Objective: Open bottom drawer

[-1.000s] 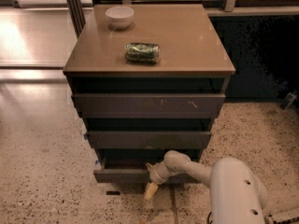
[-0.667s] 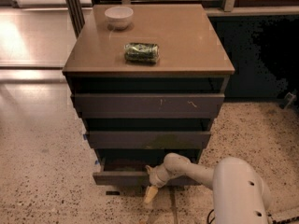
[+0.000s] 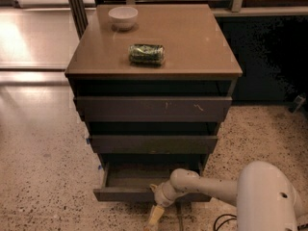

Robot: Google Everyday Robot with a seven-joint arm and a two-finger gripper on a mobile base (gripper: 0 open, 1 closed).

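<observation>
The bottom drawer (image 3: 126, 193) is the lowest of three dark brown handleless fronts in the cabinet. It stands pulled out a short way, and its shallow grey-brown tray (image 3: 139, 176) shows behind the front. My white arm reaches in from the lower right. My gripper (image 3: 155, 211) is at the drawer front's middle, at and just below its lower edge, with a pale fingertip (image 3: 153, 216) pointing down toward the floor.
The middle drawer (image 3: 153, 143) and the scratched top drawer (image 3: 153, 109) sit above, each slightly out. On the tan cabinet top (image 3: 192, 42) lie a green packet (image 3: 147, 54) and a white bowl (image 3: 123, 17). Speckled floor (image 3: 43, 177) surrounds the cabinet; a dark wall is at right.
The bottom drawer has slid out toward me a little further, showing more of its tray. My gripper has moved back with its front.
</observation>
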